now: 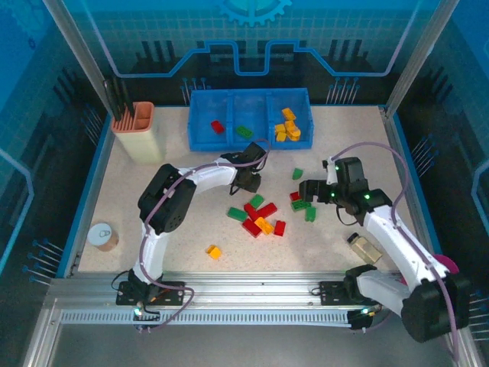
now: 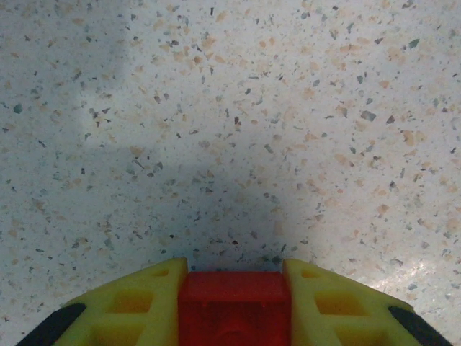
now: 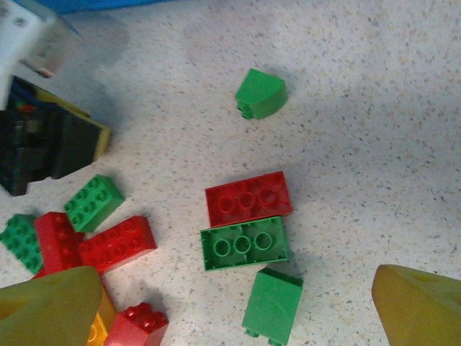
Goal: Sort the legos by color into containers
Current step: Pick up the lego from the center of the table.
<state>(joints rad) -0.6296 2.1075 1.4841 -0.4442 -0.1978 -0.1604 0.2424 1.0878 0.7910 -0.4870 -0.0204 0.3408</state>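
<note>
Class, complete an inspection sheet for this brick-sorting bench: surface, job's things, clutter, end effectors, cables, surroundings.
Surface: speckled table, no spills seen.
Job's things: blue bin holds sorted bricks, one colour per compartment; loose bricks lie mid-table.
Clutter: peach holder, small can, small bottle.
End effectors: left end effector shut on a red brick; right end effector open above bricks.
Cables: purple cables loop along both arms.
Surroundings: blue mesh walls, metal rail.

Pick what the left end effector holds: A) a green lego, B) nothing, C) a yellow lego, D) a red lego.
D: in the left wrist view a red lego sits clamped in the left end effector.
</note>
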